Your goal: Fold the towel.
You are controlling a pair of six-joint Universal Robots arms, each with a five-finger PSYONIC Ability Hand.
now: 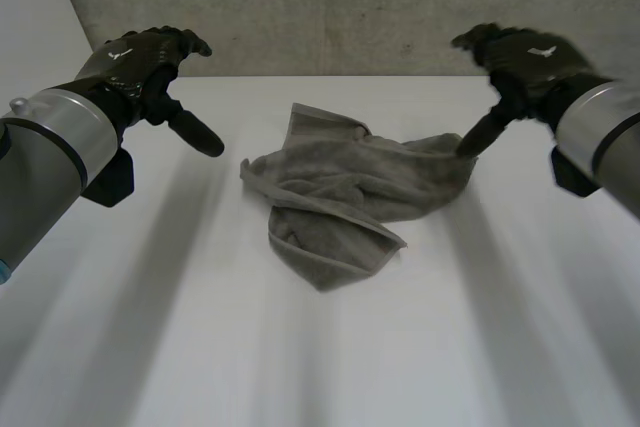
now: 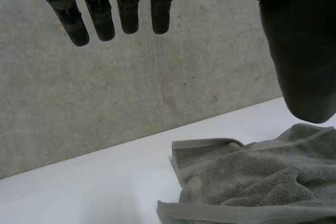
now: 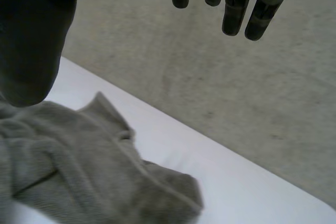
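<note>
From the head view, the crumpled towel (image 1: 350, 192) lay mid-way across the table (image 1: 200, 347). The left hand (image 1: 150, 59) was raised beside it, and the right hand (image 1: 520, 59) pointed its thumb at the towel's right edge. A small white mark on each hand's back could not be read.

In the left wrist view, the fingers (image 2: 126, 9) hung straight and held nothing.

In the right wrist view, the fingers (image 3: 236, 9) were likewise straight and empty.

Nothing readable is showing right now, no words and no numbers. A small white emblem (image 1: 120, 52) is sitting on the back of the left hand (image 1: 140, 62), and another is sitting on the right hand (image 1: 525, 59); neither is giving legible letters.
</note>
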